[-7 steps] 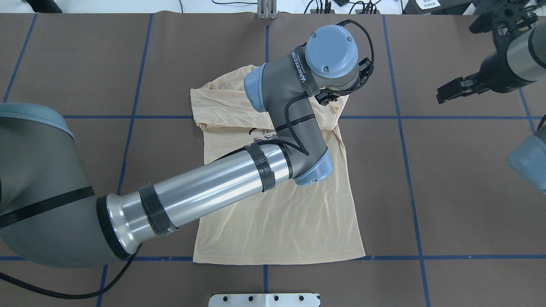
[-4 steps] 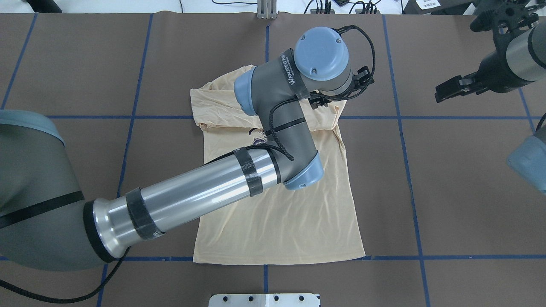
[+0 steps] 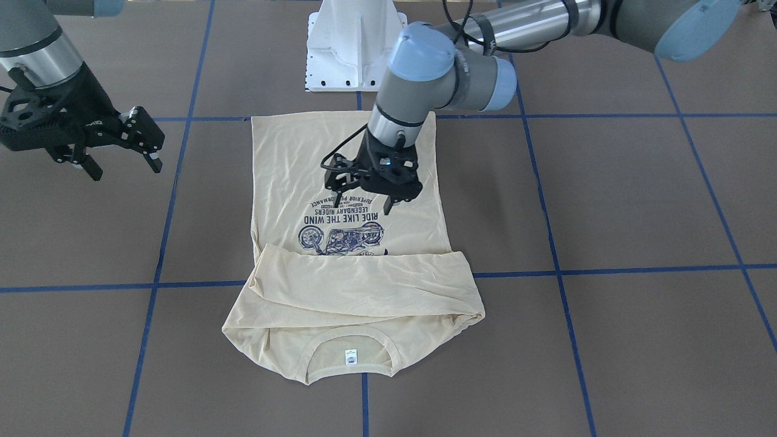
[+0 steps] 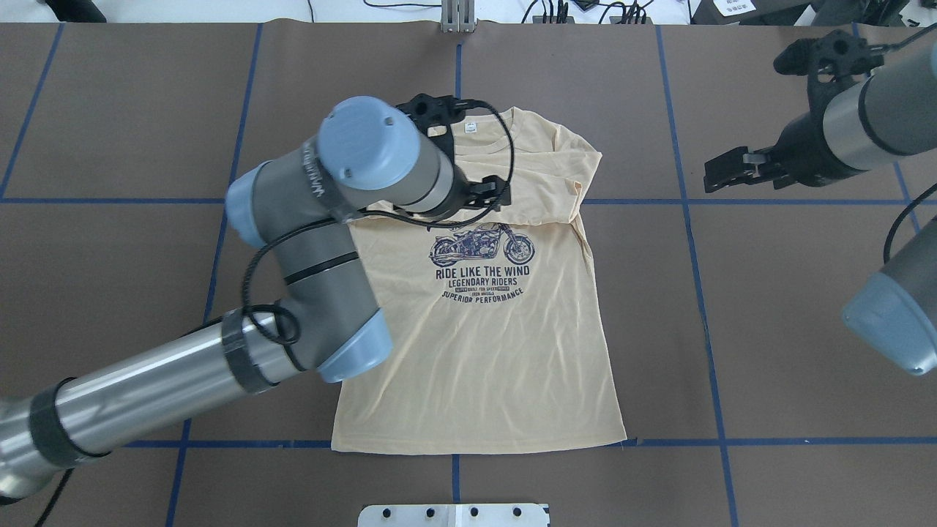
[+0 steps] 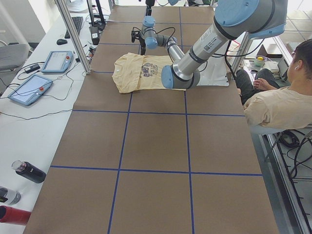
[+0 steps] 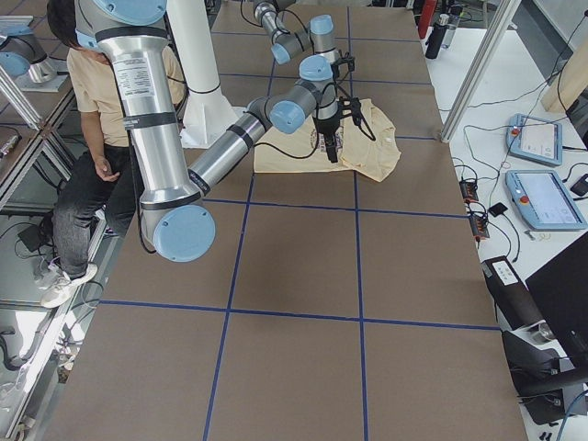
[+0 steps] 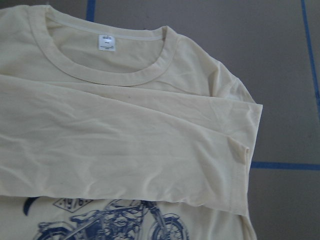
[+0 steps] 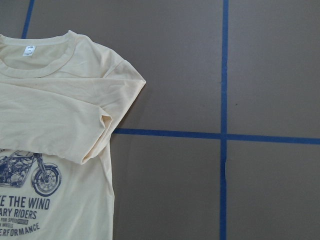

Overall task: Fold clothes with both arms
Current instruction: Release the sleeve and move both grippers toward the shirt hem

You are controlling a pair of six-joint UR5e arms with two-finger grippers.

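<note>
The cream shirt lies flat on the brown table, print up, with both sleeves folded across the chest just above the navy motorcycle print. Its neckline and white tag point away from the robot. My left gripper hangs open and empty just above the print lines; in the overhead view the wrist hides it. The left wrist view holds the collar, folded sleeve and part of the print. My right gripper hovers open and empty over bare table, off the shirt's right shoulder.
Blue tape lines grid the table. The white pedestal base stands beyond the shirt's hem. A person sits beside the robot. Control tablets and bottles lie on the side bench along the table's far side.
My left arm swung left across the shirt from its right shoulder, uncovering the print. My right gripper drifted a little left toward the shirt. The shirt lies as before.
</note>
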